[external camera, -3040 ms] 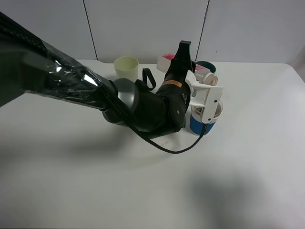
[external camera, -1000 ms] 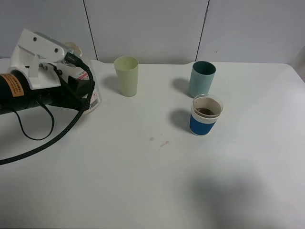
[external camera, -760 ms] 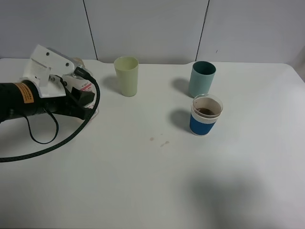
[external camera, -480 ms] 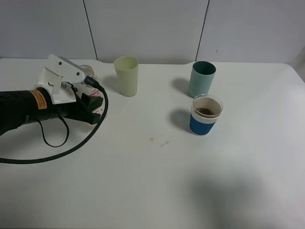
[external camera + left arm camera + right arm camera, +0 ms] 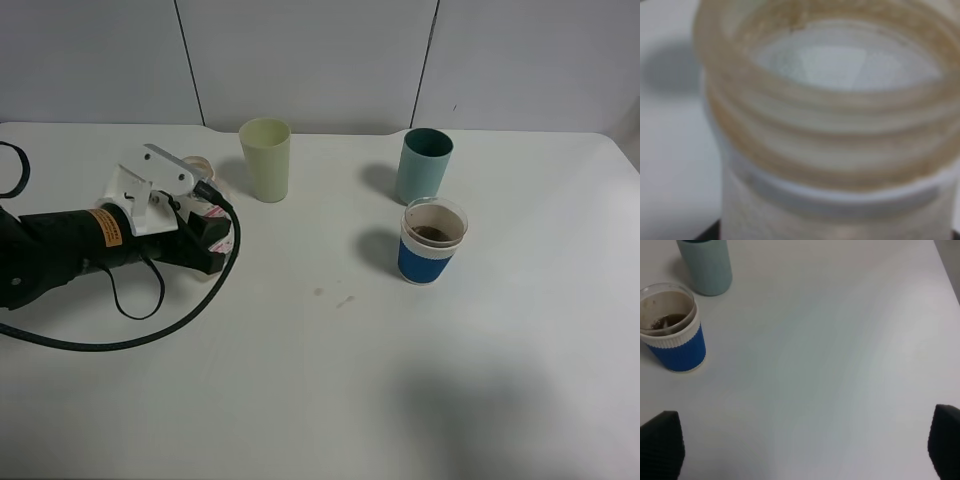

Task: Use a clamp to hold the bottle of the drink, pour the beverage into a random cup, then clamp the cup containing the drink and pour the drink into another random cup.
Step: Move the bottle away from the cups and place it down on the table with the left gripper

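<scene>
The small translucent squarish plastic bottle (image 5: pixel 203 165) with the red-banded white label is well to the left of the short clear cup with the wide blue band (image 5: pixel 430 247). It is clamped in the black left gripper (image 5: pixel 208 236) with its white-grey bracket, the jaws closed tight on it. Whether it touches the white table (image 5: pixel 400 390) I cannot tell. The left wrist view looks at its wide neck and shows no dark liquid. Shallow dark brown beverage (image 5: pixel 666 321) lies in the blue-banded cup, so pour 1 looks done. Just beyond that cup stands the tall teal-green plastic tumbler (image 5: pixel 424 166). The pale yellow-green tumbler (image 5: pixel 265 160) stands further left. The right gripper (image 5: pixel 802 445) is spread wide, holding nothing, short of the blue-banded cup. Left to do: set down the bottle, clamp that cup, and make pour 2 into the teal-green tumbler.
</scene>
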Robot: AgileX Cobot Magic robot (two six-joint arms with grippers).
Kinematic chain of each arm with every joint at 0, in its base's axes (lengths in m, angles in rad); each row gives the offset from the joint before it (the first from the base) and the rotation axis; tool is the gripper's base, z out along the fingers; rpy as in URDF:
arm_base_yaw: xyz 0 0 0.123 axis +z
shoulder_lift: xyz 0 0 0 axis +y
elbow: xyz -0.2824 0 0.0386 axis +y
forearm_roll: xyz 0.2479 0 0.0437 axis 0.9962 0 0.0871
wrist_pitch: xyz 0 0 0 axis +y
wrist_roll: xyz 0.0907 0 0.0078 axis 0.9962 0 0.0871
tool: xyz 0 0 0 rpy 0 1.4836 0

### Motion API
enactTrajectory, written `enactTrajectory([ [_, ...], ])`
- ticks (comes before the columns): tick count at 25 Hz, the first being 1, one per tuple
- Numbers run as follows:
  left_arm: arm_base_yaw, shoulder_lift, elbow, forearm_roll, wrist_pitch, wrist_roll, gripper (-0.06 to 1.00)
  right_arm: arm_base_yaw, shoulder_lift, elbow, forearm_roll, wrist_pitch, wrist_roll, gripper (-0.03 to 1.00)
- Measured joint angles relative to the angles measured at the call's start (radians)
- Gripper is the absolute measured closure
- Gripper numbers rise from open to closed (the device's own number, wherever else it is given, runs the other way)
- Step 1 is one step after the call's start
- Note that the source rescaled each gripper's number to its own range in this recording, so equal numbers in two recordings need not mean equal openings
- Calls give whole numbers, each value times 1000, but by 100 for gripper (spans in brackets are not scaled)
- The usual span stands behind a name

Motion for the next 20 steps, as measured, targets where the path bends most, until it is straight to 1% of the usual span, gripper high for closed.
enactTrajectory([
  [11, 0, 87, 1, 2, -86, 0, 91, 0, 0, 0, 0, 0, 0, 4],
  [20, 0, 90, 1, 4, -93, 0, 91, 0, 0, 0, 0, 0, 0, 4],
])
